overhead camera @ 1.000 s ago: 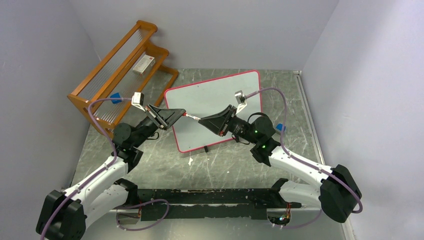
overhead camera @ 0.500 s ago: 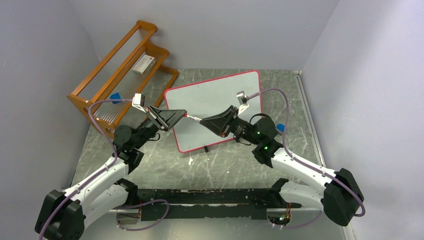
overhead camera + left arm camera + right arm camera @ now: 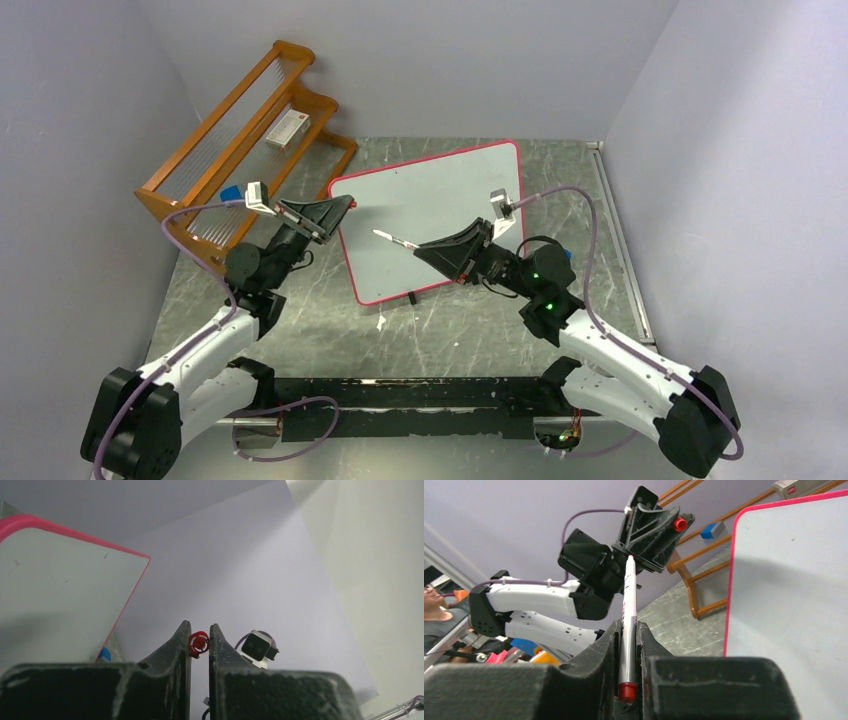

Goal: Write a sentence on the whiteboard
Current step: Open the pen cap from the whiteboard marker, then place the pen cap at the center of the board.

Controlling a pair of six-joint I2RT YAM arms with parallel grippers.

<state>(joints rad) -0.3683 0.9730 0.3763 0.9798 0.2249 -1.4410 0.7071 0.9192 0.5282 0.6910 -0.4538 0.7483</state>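
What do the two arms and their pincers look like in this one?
The left arm and right arm have white links and bulky black joints. The left pincer and right pincer are black wedges tapering to two fingers. A purple cable loops along each arm to a small pale wrist camera. Green lights glow on the right arm.

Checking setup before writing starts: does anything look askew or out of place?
The whiteboard sits skewed, its edges not square with the table. A small white scrap lies just off its near edge.

Robotics lab cell: bare walls (image 3: 420, 60) enclose a table (image 3: 450, 322) carrying two robot arms (image 3: 610, 352).
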